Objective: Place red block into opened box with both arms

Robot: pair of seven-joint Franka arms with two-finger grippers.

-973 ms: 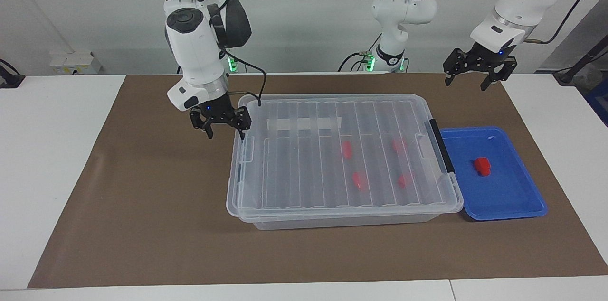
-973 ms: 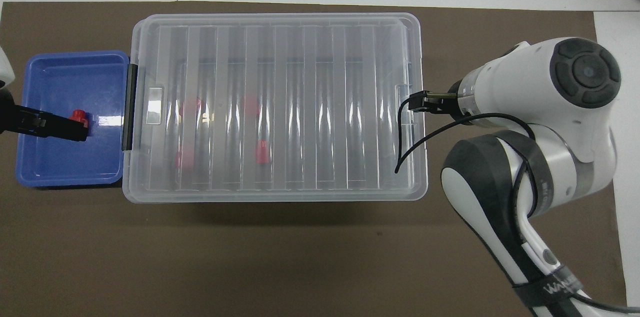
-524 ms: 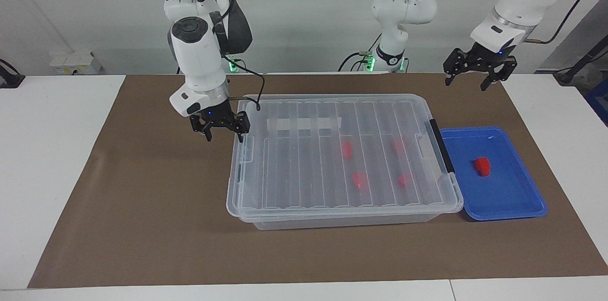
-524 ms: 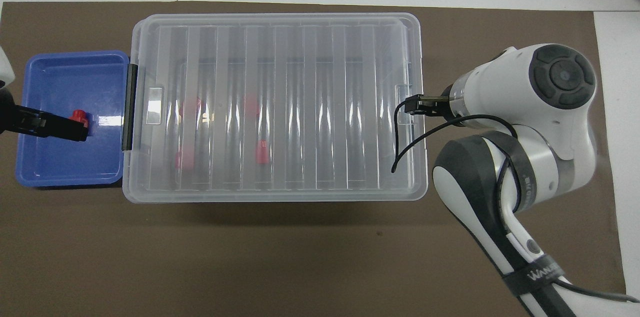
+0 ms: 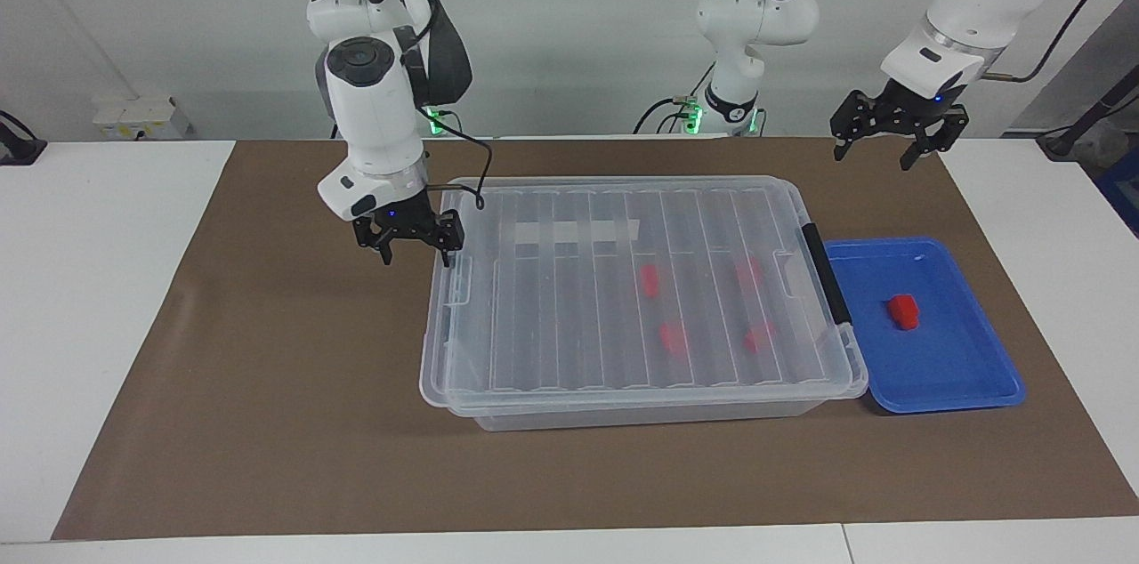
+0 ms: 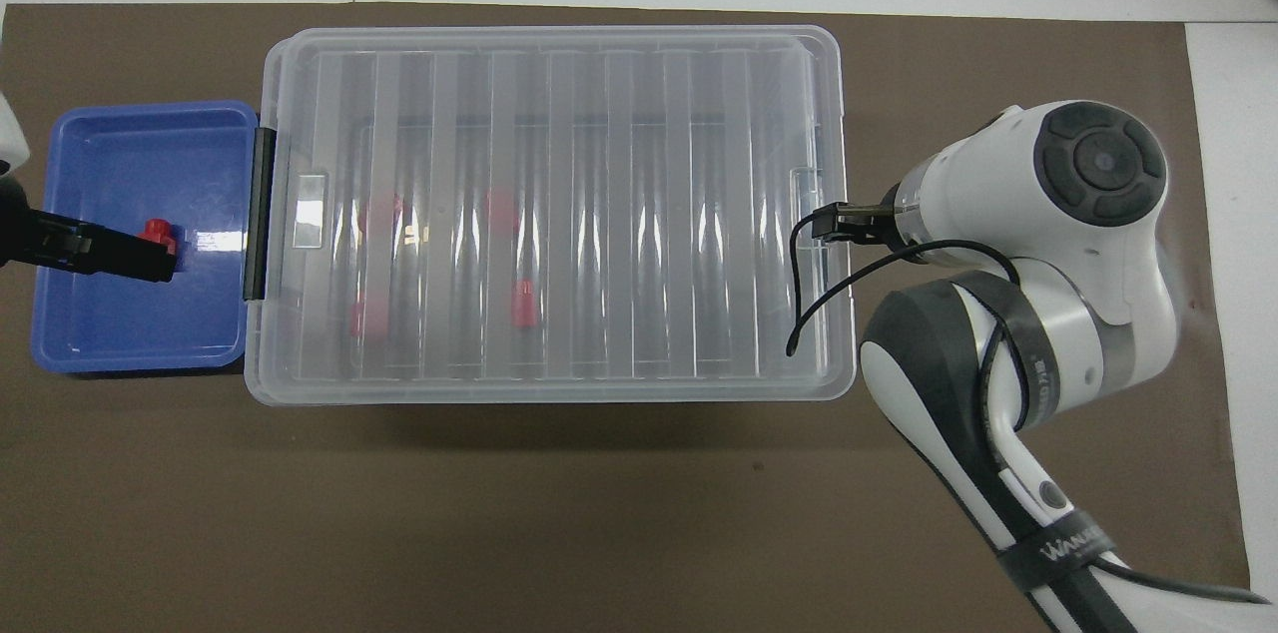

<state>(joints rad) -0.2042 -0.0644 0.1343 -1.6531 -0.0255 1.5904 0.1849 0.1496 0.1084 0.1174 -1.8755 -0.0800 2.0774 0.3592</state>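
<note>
Facing view: right hand (image 5: 415, 250) open, at box (image 5: 641, 297) lid edge toward right arm's end of surface. Left hand (image 5: 892, 141) open, raised, waiting. Red block (image 5: 904, 311) in blue tray (image 5: 970, 377).
Overhead view: box lid closed; tray touches box's black-handle end.

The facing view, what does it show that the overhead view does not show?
Only the facing view: both tools whole, the left tool open in the air, the right tool open at the lid's end. Only the overhead view: the right arm's top. Both: the box, closed; a red block in the blue tray; four more under the lid.
</note>
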